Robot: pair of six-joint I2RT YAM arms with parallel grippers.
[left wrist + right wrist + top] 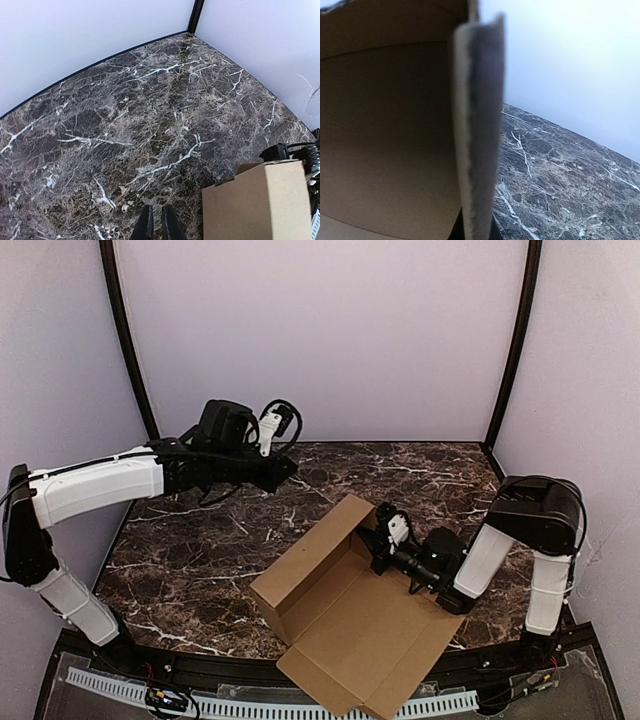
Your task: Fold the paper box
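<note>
One dk marble table (200, 565), lilac walls (320, 340)

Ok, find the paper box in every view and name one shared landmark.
Top external: paper box lower centre, half folded.
Left wrist: paper box in the bottom right corner.
Right wrist: paper box fills the left half, one wall edge-on at centre.
Shared landmark: the white-veined dark marble table.
</note>
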